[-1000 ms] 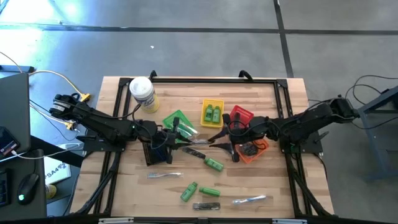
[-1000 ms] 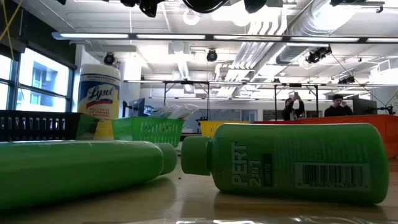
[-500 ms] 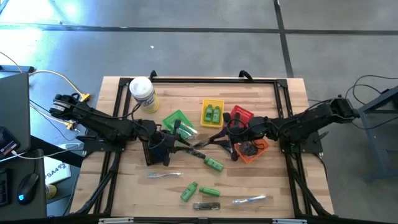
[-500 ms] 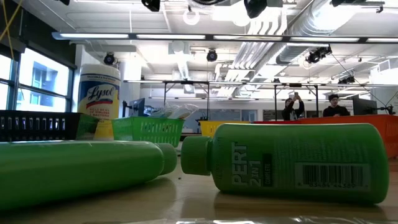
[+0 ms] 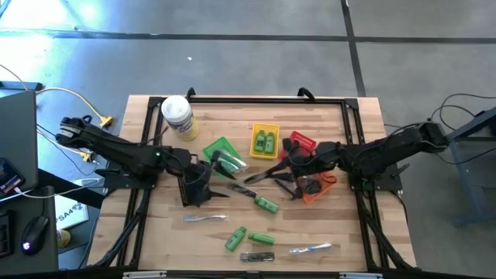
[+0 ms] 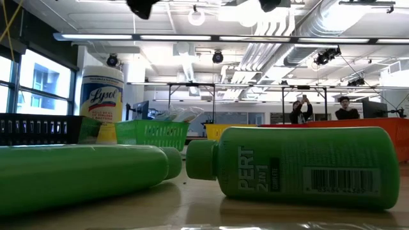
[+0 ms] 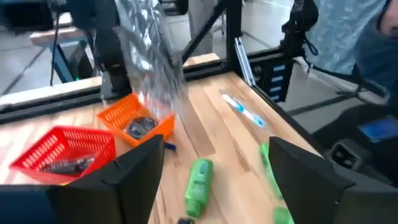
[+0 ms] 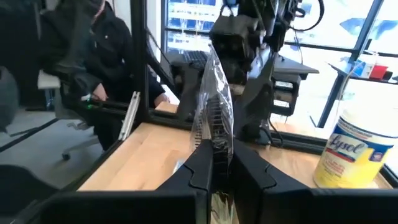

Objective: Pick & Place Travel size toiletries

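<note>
My right gripper pinches a clear-wrapped comb above table centre; my left gripper gapes wide beside the green basket, holding nothing.

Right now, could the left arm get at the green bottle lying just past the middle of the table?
Probably yes. The left gripper is open and empty, and the green bottle lies on bare wood close by. The right gripper, shut on a clear-wrapped piece, hangs nearby but off to the side.

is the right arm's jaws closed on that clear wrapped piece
Yes, the right gripper has its jaws pinched shut on the clear-wrapped piece standing up between them.
</note>
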`<state>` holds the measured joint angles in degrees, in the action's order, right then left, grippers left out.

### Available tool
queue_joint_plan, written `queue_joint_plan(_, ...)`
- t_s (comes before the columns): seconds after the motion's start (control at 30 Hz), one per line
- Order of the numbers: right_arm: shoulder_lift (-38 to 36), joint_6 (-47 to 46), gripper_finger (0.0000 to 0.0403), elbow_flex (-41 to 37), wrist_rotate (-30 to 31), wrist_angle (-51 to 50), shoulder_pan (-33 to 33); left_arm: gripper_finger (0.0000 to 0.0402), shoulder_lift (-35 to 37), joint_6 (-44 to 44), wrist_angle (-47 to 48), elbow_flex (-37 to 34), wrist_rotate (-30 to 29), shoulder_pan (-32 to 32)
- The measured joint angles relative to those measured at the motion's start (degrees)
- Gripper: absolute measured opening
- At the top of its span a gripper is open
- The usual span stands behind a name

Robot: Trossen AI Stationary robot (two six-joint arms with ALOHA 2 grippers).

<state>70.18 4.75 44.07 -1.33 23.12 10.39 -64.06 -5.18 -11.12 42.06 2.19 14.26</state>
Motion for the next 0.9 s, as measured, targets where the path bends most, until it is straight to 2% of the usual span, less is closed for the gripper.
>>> queue_joint_plan(0.1,-4.63,-0.06,0.0027,-0.02,-0.12,-3.37,-0.06,0.0284,4.41,1.19,3.30,-0.02,-1.77,0.03)
queue_joint_plan(0.17,-8.00,-0.29,0.0032,0.01,-0.12,-6.10,-0.12,0.0284,7.97,1.12,6.86,-0.02,-4.95,0.04)
queue_joint_plan(0.3,-15.36,-0.39,0.0031,0.00,-0.23,-13.23,-0.95,0.0272,16.01,1.47,15.23,-1.22,-18.97,0.02)
queue_joint_plan(0.37,-19.08,-0.20,0.0028,0.00,-0.10,-17.66,-1.57,0.0254,20.33,1.61,15.66,-3.89,-22.91,-0.04)
queue_joint_plan(0.57,-26.61,0.45,0.0034,0.00,-0.66,-28.85,-2.97,0.0163,32.35,1.28,11.22,-15.17,-22.57,0.00)
queue_joint_plan(0.77,-29.91,2.98,0.0029,0.00,-2.41,-33.53,-4.25,0.0027,36.67,-1.00,-2.88,-26.52,-22.72,-0.04)
queue_joint_plan(0.83,-30.73,3.02,0.0029,0.00,-3.47,-33.73,-4.81,0.0010,36.75,-1.01,-4.52,-28.54,-22.74,-0.04)
queue_joint_plan(0.9,-32.90,3.13,0.0030,0.00,-3.16,-34.83,-5.06,0.0015,36.86,-1.01,-5.34,-29.96,-22.74,-0.04)
